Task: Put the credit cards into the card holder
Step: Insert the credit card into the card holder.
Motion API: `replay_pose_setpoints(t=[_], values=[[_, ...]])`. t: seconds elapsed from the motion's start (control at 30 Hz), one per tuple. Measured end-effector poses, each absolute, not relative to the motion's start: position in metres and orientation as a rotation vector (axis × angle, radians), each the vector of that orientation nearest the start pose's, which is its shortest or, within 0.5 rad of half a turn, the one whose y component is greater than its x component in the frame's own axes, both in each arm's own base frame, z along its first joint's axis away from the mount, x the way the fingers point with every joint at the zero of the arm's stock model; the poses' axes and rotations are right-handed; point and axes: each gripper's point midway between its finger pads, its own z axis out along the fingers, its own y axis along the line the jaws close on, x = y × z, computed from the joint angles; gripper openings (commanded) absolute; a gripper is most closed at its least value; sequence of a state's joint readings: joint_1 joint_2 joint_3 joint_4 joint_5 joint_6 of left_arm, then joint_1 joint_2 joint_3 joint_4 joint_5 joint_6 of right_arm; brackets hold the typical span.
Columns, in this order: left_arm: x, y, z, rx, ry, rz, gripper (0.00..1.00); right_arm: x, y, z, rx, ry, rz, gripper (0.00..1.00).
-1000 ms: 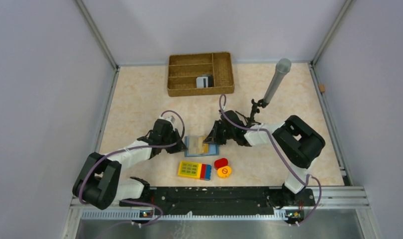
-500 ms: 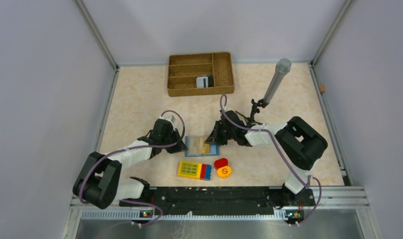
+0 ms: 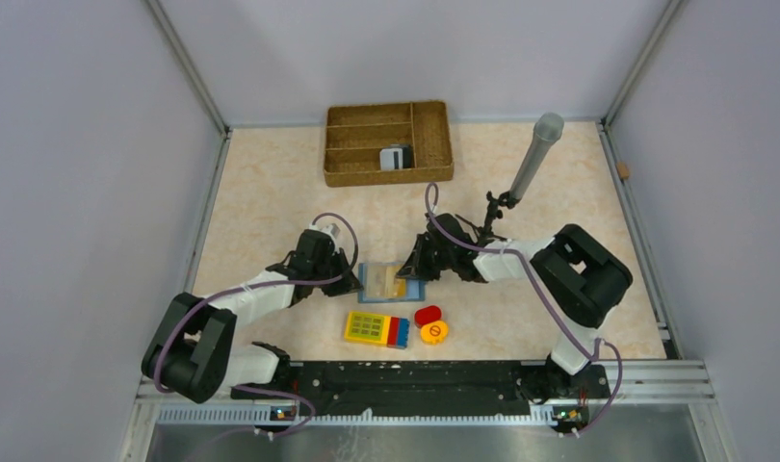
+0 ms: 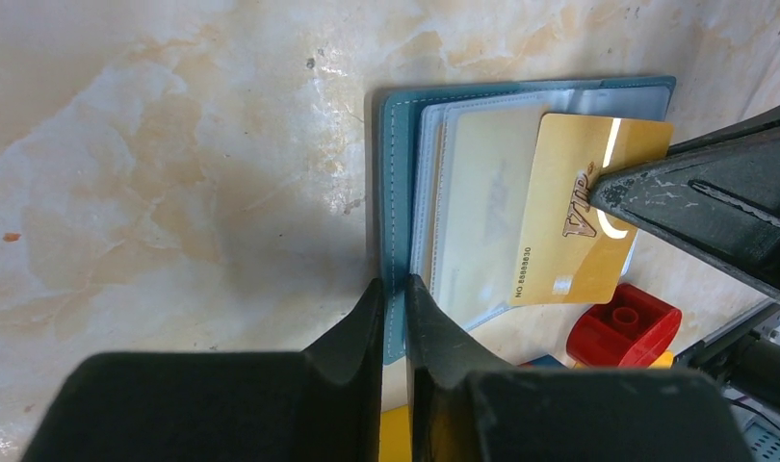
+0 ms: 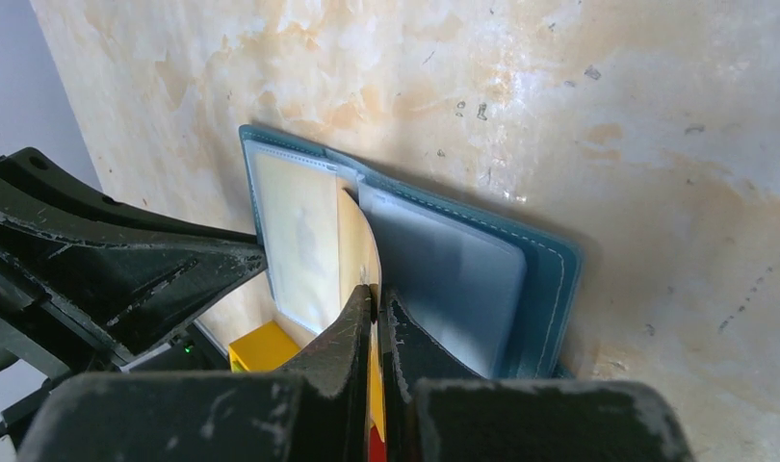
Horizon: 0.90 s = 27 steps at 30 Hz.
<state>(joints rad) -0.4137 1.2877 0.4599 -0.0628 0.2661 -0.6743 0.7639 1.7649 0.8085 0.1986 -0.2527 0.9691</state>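
Pinching the edge of the open teal-blue folding card holder with my left end effector so it can't slide on the marble bench; right end effector is clamped on the thin gold VIP card, nosing toward a clear pocket.

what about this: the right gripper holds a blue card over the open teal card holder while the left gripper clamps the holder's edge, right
Not blue: the left wrist view shows the right gripper holding a gold VIP card. The rest stands: it is over the open teal card holder, whose edge the left gripper clamps.
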Motion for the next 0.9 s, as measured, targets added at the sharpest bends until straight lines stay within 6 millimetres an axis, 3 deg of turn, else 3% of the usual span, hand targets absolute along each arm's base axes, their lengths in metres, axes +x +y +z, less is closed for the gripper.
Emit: replay_pose_setpoints(t=[0.57, 0.73, 0.9], values=[[0.228, -0.178, 0.022, -0.197, 2.581, -0.78, 0.08, 0.25, 0.36, 0.025, 0.092, 2.611, 1.108, 0.0], [0.228, -0.178, 0.022, -0.197, 2.582, -0.782, 0.03, 0.25, 0.365, 0.025, 0.08, 2.613, 1.1, 0.06], [0.227, -0.18, 0.022, -0.197, 2.581, -0.799, 0.0, 0.25, 0.364, 0.024, 0.066, 2.615, 1.065, 0.19]])
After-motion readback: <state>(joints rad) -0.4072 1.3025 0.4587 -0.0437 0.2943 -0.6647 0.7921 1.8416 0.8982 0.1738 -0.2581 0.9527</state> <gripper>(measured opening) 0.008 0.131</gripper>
